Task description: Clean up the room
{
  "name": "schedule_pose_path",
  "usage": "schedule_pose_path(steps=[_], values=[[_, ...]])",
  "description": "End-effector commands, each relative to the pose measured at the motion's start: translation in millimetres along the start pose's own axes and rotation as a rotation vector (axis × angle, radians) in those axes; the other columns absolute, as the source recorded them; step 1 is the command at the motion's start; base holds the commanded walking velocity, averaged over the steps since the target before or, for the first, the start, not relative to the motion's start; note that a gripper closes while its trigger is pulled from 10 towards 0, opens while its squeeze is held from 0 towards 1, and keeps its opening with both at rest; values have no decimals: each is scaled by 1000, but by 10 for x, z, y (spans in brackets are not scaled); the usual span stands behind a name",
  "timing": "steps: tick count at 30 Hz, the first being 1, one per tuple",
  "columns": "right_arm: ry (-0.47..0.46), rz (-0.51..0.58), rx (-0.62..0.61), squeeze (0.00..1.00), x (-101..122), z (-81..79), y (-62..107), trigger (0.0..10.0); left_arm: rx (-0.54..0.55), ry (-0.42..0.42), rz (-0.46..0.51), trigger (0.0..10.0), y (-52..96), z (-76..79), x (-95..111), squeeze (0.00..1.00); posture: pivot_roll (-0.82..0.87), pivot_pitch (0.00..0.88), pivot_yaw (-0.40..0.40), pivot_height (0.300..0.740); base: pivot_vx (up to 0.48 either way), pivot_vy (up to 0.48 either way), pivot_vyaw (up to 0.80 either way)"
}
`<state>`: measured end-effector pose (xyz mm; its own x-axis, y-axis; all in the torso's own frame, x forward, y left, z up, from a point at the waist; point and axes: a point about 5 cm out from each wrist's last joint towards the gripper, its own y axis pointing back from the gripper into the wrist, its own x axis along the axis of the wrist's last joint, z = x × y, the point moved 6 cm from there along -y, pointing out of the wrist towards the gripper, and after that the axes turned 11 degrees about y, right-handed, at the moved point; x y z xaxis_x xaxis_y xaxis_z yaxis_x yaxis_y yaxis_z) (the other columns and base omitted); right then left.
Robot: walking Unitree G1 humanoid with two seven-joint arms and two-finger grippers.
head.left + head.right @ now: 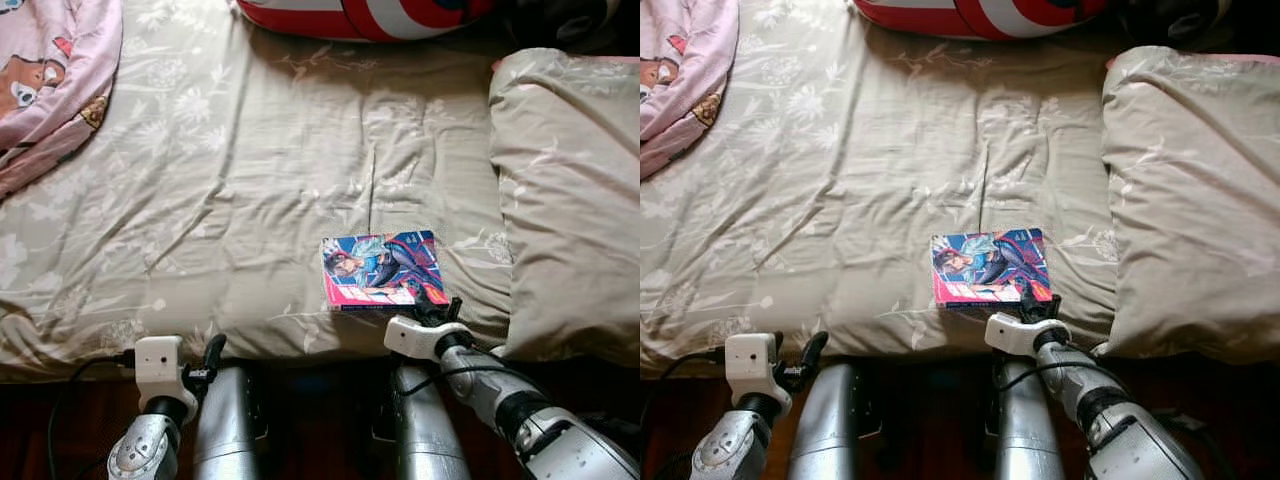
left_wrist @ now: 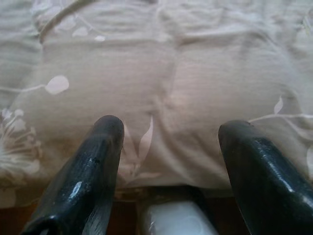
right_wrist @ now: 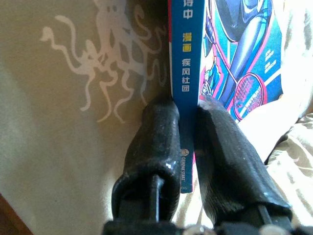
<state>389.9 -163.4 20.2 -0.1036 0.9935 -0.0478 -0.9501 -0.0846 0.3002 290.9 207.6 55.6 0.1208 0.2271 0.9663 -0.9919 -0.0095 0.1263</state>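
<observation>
A comic book [image 1: 382, 268] with a bright blue and pink cover lies flat near the front edge of the bed, on the beige floral sheet [image 1: 230, 190]. My right gripper [image 1: 440, 310] is at the book's near right corner, shut on it. In the right wrist view the two black fingers [image 3: 156, 142] clamp the book's blue spine [image 3: 183, 73] from both sides. My left gripper [image 1: 212, 352] is low at the bed's front edge, open. Its fingertips [image 2: 98, 156] stand wide apart in front of the sheet, holding nothing.
A beige pillow [image 1: 570, 190] lies on the right of the bed. A pink printed blanket [image 1: 50, 70] is bunched at the far left. A red, white and blue round cushion [image 1: 370, 15] sits at the back. Dark floor [image 1: 320, 420] lies below the bed edge.
</observation>
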Motion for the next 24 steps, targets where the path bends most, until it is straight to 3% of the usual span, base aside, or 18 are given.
schedule_pose_path(steps=[1, 17, 18, 19, 24], values=[[-15, -29, 73, 0, -71, -204, 64, 10000, 26, 6, -48, 10000, 87, -66, -127, 0, 103, 472, -66, 618, 0, 0, 0], [-21, -6, 141, 0, -32, -341, 103, 10000, 33, 8, -52, 10000, 113, -65, -142, 0, 99, 465, -76, 618, 0, 0, 0], [-23, -5, 143, 388, -31, -347, 105, 10000, 33, 9, -52, 10000, 113, -65, -141, 0, 99, 465, -76, 618, 0, 0, 0], [-25, -6, 142, 886, -31, -349, 107, 10000, 32, 9, -52, 10000, 114, -62, -141, 0, 98, 463, -76, 618, 0, 0, 0], [-38, -8, 145, 898, -35, -353, 108, 10000, 31, 10, -51, 10000, 110, -59, -141, 0, 99, 461, -77, 618, 0, 0, 0]])
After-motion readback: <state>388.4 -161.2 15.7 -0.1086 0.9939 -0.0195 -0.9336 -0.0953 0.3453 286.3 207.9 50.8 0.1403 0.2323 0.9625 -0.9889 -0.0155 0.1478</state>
